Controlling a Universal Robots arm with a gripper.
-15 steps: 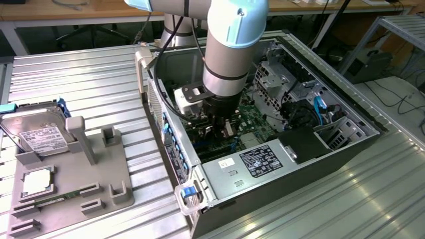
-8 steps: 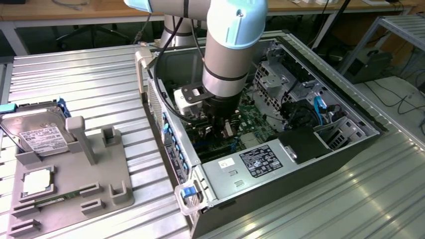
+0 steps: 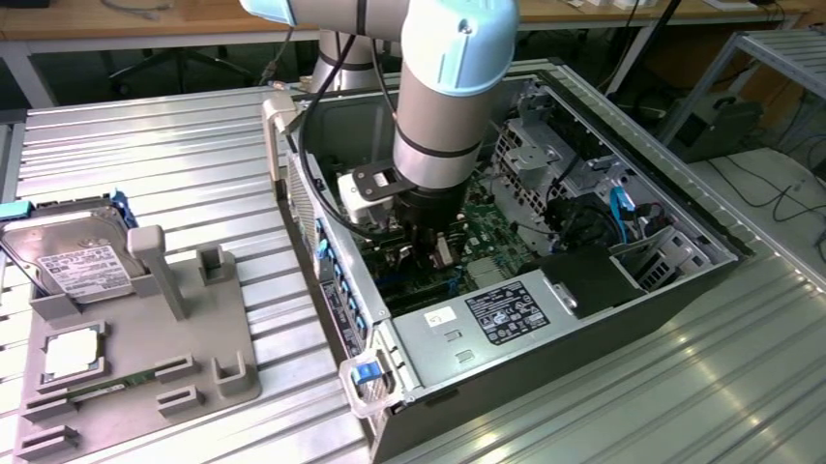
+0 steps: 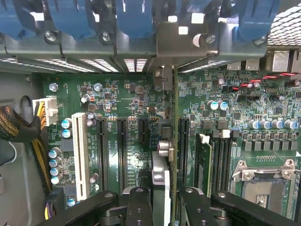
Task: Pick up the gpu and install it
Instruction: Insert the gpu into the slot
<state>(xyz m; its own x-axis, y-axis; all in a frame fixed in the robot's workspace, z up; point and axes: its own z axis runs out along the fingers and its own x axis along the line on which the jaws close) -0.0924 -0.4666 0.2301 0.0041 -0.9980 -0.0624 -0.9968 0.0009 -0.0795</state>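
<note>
While your gripper holds the gpu edge-on between narrow fingers inside the computer case, pickup is done, yet seating over the motherboard looks unfinished.

Tight room inside the open case

The arm reaches down among the drive cage, cables and power supply. On the motherboard the gpu stands on edge between slots and a memory stick, bracket at the rear wall. The table beside the case holds a grey parts tray.
</note>
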